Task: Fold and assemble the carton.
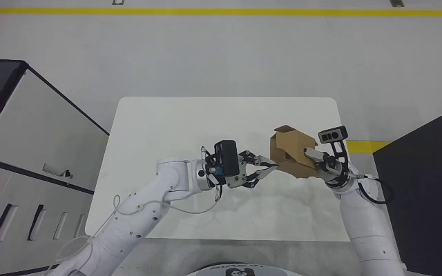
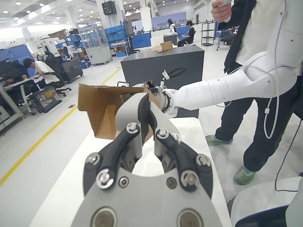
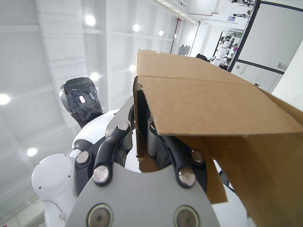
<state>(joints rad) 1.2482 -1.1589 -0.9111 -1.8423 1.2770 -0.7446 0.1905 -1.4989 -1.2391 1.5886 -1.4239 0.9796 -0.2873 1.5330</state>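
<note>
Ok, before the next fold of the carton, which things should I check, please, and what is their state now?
1. Right end effector shut on a carton wall: ok.
2. Left end effector shut on the carton's opposite edge: ok.
3. End effectors apart from each other: ok.
4. Carton fully closed: not ok, one end is open.
5. Carton bottom resting on the table: no, it is held above it.

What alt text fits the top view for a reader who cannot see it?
A partly folded brown carton is held by both hands over the right part of a white table. The left hand pinches one edge, and the right hand grips the opposite side.
</note>
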